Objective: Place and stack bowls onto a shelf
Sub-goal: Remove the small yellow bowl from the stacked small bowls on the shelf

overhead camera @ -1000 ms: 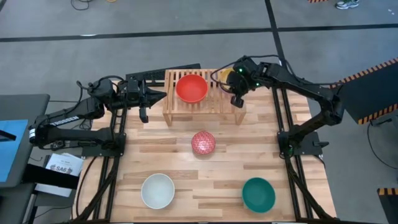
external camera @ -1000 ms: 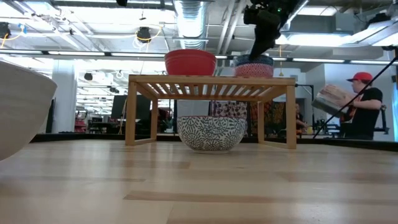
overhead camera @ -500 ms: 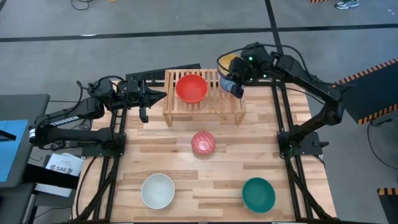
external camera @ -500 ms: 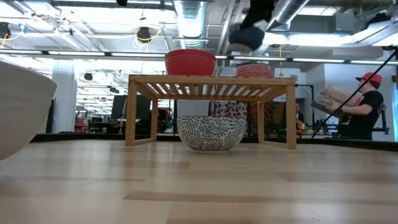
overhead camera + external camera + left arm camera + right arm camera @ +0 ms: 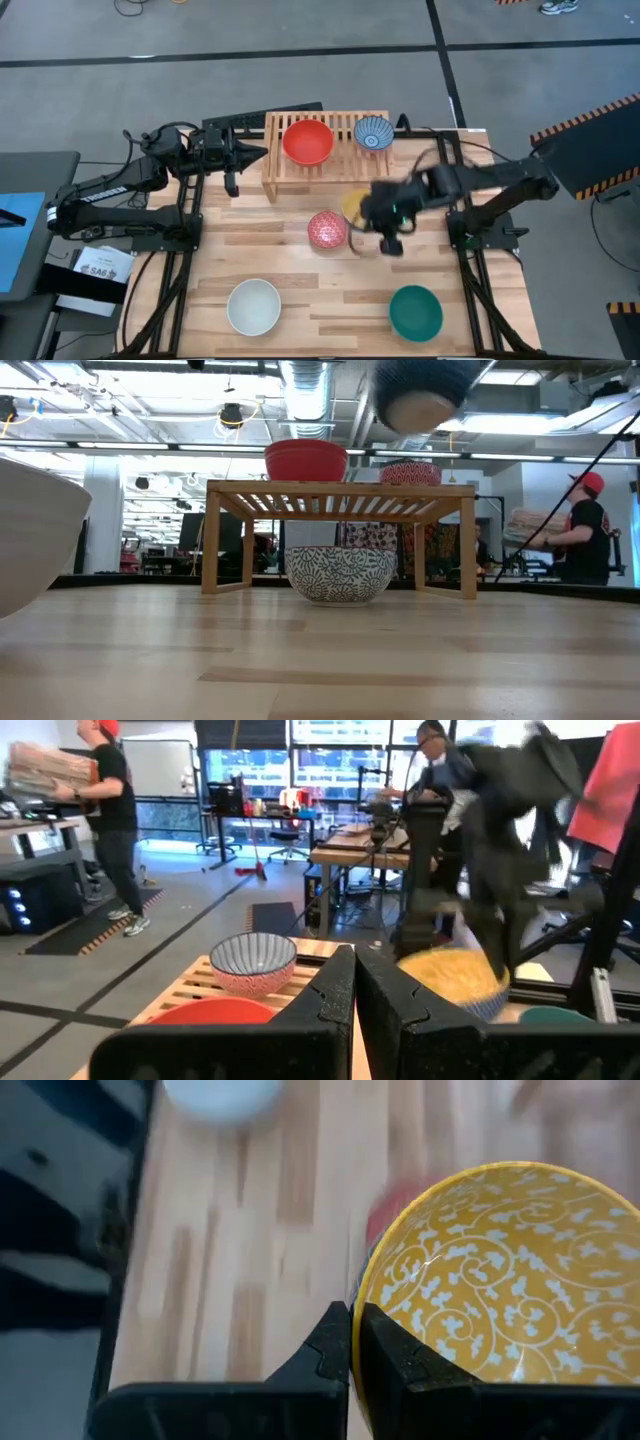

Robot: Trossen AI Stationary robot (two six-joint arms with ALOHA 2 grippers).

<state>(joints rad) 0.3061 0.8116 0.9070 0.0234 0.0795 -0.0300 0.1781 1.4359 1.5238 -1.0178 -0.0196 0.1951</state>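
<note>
The light-wood shelf point(image 5: 325, 165) stands at the table's far middle. On its slats sit a plain red bowl point(image 5: 308, 141) and a blue-and-white striped bowl point(image 5: 373, 131). My right gripper point(image 5: 368, 222) is shut on a yellow patterned bowl point(image 5: 354, 204) in the air above the table's middle, beside the pink-red patterned bowl point(image 5: 327, 229). A white bowl point(image 5: 254, 306) and a teal bowl point(image 5: 415, 312) rest on the table near its front edge. My left gripper point(image 5: 238, 158) hovers shut off the shelf's left end. My right gripper pinches the yellow bowl's rim point(image 5: 353, 1330), one finger point(image 5: 385, 1355) inside the bowl and the other point(image 5: 328, 1348) outside. The fingers slant downward, coming from the table's right. The bowl point(image 5: 420, 390) is lifted clear of the table, higher than the shelf top, and tilted.
The plank tabletop point(image 5: 300, 270) lies bare between the pink-red bowl and the two near bowls. Arm frames run along both table sides. A person point(image 5: 585, 525) carrying boxes walks in the room behind.
My right gripper has lifted the yellow bowl off the striped bowl at the shelf's right end. It has swung fast toward the near edge, out over the table's middle, tipping further down. The striped bowl has stayed on the shelf.
</note>
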